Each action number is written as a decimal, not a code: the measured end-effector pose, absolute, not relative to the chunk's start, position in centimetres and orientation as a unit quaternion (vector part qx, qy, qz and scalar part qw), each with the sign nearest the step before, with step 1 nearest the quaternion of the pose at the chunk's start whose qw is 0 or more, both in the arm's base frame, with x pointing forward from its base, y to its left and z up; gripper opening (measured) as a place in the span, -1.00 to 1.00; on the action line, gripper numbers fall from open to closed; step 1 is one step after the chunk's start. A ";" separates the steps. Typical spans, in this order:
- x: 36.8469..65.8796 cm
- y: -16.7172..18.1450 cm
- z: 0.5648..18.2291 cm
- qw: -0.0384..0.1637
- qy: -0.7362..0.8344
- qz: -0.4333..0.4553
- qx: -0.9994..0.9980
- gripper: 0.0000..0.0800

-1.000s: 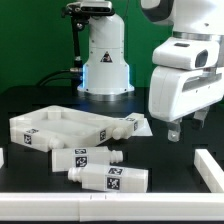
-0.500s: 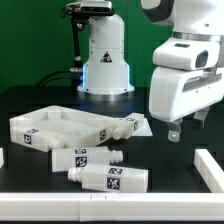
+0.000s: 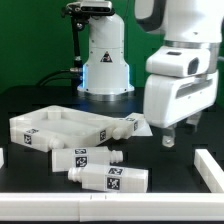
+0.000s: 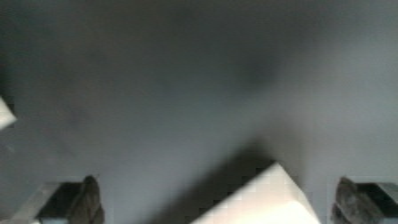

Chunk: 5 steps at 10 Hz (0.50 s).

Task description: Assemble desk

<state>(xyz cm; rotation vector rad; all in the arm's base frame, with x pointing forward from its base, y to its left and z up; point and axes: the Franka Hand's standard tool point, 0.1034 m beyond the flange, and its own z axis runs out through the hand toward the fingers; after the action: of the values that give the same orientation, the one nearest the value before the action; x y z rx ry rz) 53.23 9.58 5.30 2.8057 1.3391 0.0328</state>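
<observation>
Since half a second ago, your gripper point(image 3: 179, 133) has shifted slightly toward the exterior view's left and sunk a little lower. It hangs above the dark table point(image 3: 185, 165), touching nothing. In the wrist view you see its fingers point(image 4: 75, 203) spread wide with nothing between them, so it is released. A white corner point(image 4: 270, 195) pokes in between them; you cannot tell what it belongs to. The desk's panel point(image 3: 60, 125) lies flat on the table, well to the exterior view's left of the gripper. Two loose legs point(image 3: 86, 157) lie just in front of the panel, and a third leg point(image 3: 126, 128) lies at the panel's end nearest the gripper.
</observation>
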 end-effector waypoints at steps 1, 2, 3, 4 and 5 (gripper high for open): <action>53.6 7.6 6.0 0.009 0.442 -0.013 0.897 0.62; 54.5 6.7 6.8 0.012 0.462 -0.011 0.887 0.62; 54.9 6.4 7.4 0.014 0.470 -0.006 0.882 0.62; 54.5 6.7 7.0 0.013 0.466 -0.008 0.884 0.62; 54.5 6.7 6.9 0.012 0.467 -0.009 0.884 0.62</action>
<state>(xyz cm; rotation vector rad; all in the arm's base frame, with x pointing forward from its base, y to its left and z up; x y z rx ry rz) 54.48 6.66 6.91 2.7556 1.4564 -0.0290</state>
